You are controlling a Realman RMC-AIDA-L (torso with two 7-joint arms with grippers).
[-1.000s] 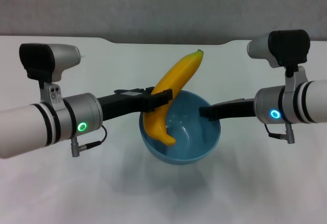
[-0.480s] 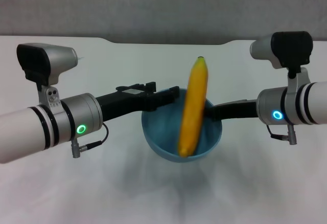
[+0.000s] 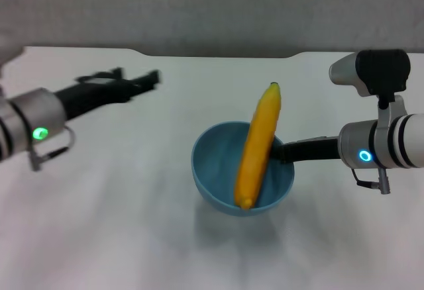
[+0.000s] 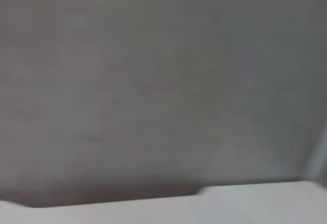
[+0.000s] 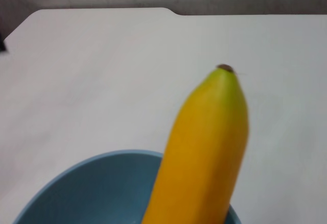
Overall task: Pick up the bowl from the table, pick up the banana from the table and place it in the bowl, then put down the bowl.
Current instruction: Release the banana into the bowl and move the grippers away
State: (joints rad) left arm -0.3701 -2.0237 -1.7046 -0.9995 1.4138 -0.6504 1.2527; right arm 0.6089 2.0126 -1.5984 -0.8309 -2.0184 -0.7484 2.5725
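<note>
Yellow banana (image 3: 258, 145) leans in the blue bowl (image 3: 215, 171) pinched by our right hand (image 3: 281, 151) above the bench (image 3: 132, 224); we hold it still; left hand (image 3: 149, 78), away, fingers unreadable.

Even diffuse light, soft shadow under bowl (image 3: 242, 168), left wrist view blurred, left end effector (image 3: 151, 78) motion-smeared

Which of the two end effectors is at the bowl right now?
The right end effector, reaching the bowl rim beside the banana. The left end effector is far off over the table, empty.
</note>
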